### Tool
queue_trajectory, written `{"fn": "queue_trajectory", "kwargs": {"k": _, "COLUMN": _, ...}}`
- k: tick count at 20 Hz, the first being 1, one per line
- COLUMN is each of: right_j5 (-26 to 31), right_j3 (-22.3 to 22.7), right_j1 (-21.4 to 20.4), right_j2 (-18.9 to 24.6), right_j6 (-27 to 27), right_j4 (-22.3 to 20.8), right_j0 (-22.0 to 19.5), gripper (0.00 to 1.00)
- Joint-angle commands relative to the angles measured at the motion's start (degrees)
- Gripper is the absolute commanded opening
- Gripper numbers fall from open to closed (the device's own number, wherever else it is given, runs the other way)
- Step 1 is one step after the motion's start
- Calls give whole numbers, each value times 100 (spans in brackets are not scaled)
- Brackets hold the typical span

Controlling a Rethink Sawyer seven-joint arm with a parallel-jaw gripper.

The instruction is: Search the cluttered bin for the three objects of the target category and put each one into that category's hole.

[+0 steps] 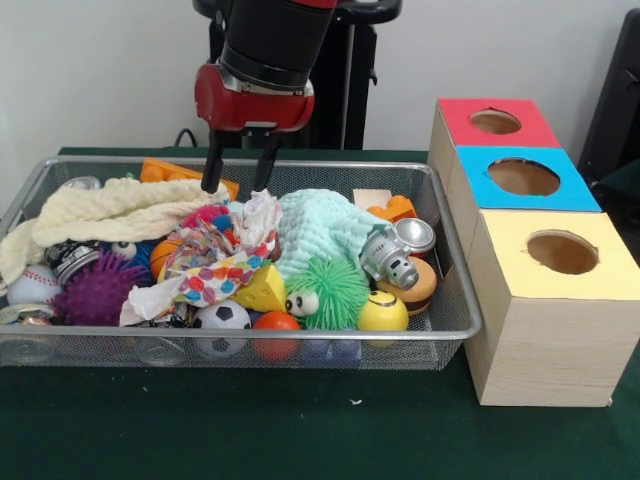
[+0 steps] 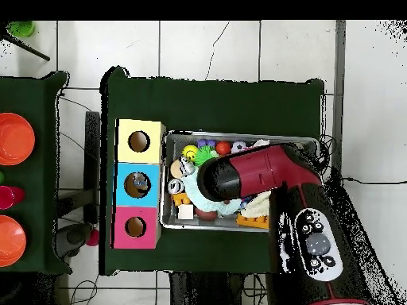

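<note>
The wire mesh bin sits on the green table and is filled with clutter. At its left end lie a baseball, a purple spiky ball and a cream knitted cloth draped along the far left side. Toward the middle, a confetti-patterned cloth covers part of the pile, with a yellow cheese wedge and a small soccer ball near the front wall.

The gripper hangs over the far side of the bin, above the patterned cloth. Its two black fingers stand apart with a clear gap between them, and nothing is held.

Right of centre lie a mint knitted cloth, a green spiky toy with eyes, a yellow smiley ball, a toy burger and a metal can.

To the right of the bin stand three wooden boxes, each with one round hole: yellow box nearest, blue box in the middle, red box farthest. In the overhead view the arm covers much of the bin.
</note>
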Motion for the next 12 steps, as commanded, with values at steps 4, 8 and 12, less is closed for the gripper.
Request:
{"fn": "queue_trajectory", "kwargs": {"k": 4, "right_j5": -53, "right_j3": 728, "right_j1": 406, "right_j2": 602, "right_j6": 213, "right_j4": 1041, "right_j0": -278, "gripper": 100}}
{"fn": "queue_trajectory", "kwargs": {"k": 8, "right_j5": -77, "right_j3": 754, "right_j1": 455, "right_j2": 491, "right_j6": 231, "right_j4": 1160, "right_j0": -204, "gripper": 100}}
{"fn": "queue_trajectory", "kwargs": {"k": 12, "right_j5": -135, "right_j3": 775, "right_j1": 499, "right_j2": 415, "right_j6": 286, "right_j4": 1239, "right_j0": -123, "gripper": 100}}
